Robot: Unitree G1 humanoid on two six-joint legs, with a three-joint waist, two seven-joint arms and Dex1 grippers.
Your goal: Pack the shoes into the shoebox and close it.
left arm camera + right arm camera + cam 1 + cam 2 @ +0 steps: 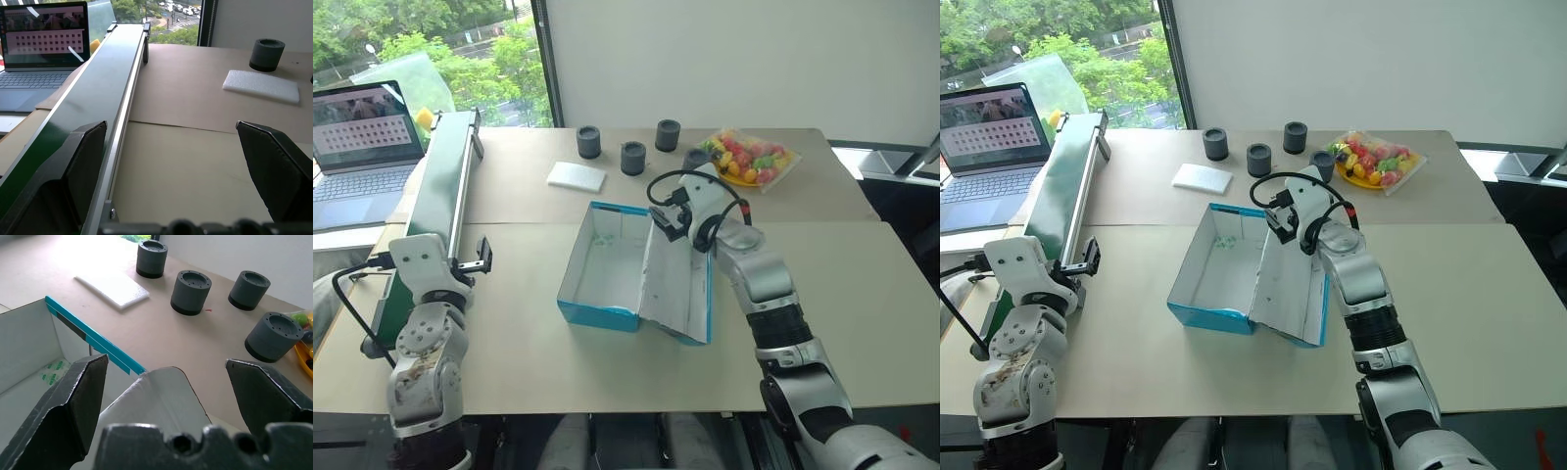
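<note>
The shoebox (pixel 597 315), turquoise outside and white inside, stands open in the middle of the table with nothing in it. Its flap lid (pixel 677 284) lies back along the box's right side, white face up. My right gripper (pixel 666 221) hovers open over the lid's far end, its two fingers (pixel 78 396) straddling the flap's rounded tip (pixel 164 391) without touching it. My left gripper (pixel 481 257) hangs open above bare table at the left, beside the green conveyor; between its fingers (pixel 274 166) there is nothing. The shoes are out of view.
A long green conveyor (pixel 445 196) runs along the table's left side, with a laptop (pixel 362 137) beyond it. A white foam pad (pixel 577 176), several grey cylinders (pixel 632 158) and a bag of colourful fruit (pixel 751 159) sit behind the box.
</note>
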